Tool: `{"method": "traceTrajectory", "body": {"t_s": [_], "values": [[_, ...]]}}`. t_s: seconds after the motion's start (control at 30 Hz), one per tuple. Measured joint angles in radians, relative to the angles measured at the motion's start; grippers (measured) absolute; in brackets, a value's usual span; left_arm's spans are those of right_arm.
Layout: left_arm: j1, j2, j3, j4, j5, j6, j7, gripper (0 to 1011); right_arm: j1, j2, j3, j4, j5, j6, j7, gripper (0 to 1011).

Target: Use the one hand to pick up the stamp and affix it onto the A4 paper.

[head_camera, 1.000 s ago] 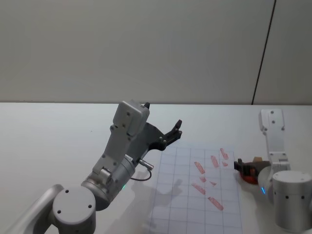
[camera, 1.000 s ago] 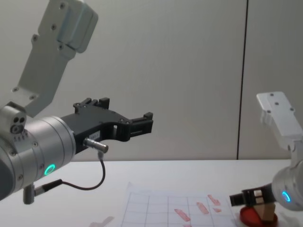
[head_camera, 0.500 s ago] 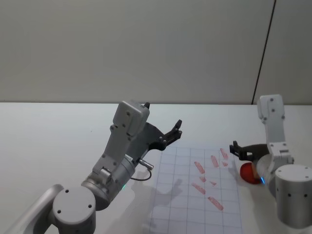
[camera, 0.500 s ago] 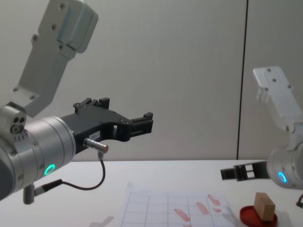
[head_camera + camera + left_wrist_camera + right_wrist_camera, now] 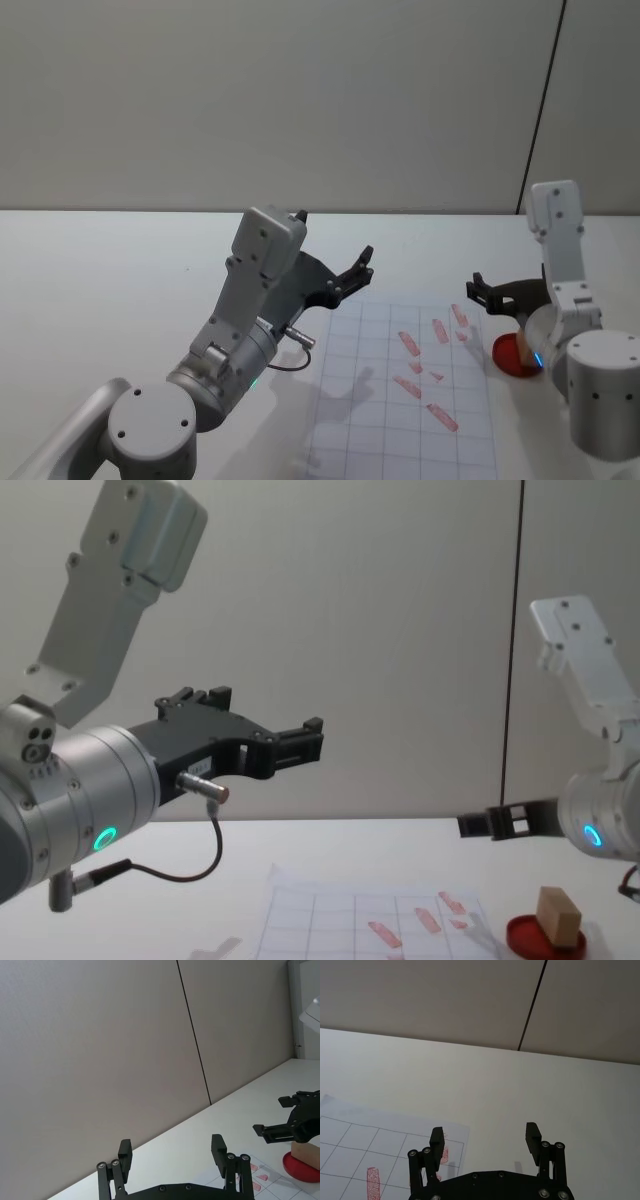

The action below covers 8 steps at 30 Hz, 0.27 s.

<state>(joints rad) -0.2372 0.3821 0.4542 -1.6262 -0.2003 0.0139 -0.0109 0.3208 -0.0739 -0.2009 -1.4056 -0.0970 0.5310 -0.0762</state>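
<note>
Right claw [image 5: 478, 825], carried on the blue-ringed arm, is held above the bench with its fingers spread wide and nothing between them; in the head view it hangs over the right edge of the A4 paper [image 5: 400, 400], just beside the red ink pad [image 5: 540, 938]. The stamp [image 5: 558, 916] is seen standing tilted on that pad in the chest view, apart from the claw and lower than it. For the step in hand, judged to be the pick-up, the claw would best be brought over the block, lowered with the fingers kept spread until they flank its two long wooden sides, and closed squarely so that the block is not tipped or dragged across the pad; the stamp's tilt suggests that an off-centre squeeze could topple it, so a slow descent and a level grip are called for. Once held, it should be carried to a bare square of the grid, clear of the red marks [image 5: 427, 350] already printed, and pressed straight down. Left claw [image 5: 355, 273], on the green-ringed arm, is parked raised by the paper's far-left corner, with its fingers also apart and empty. In the head view the stamp is largely hidden behind the right arm. Which face of the block bears the seal cannot be made out. Whether the paper lies fully flat on the bench [image 5: 100, 290] cannot be told.
</note>
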Motion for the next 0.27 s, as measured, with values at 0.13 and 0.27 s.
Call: {"method": "traceTrajectory", "body": {"t_s": [0.13,0.27], "values": [[0.000,0.000,0.000,0.000,0.000,0.000,0.000,1002,0.001,0.000,0.000,-0.001,-0.003,-0.005,0.004,1001],[0.000,0.000,0.000,0.000,0.000,0.000,0.000,1002,0.001,0.001,-0.001,-0.002,-0.005,-0.008,0.007,1001]]}}
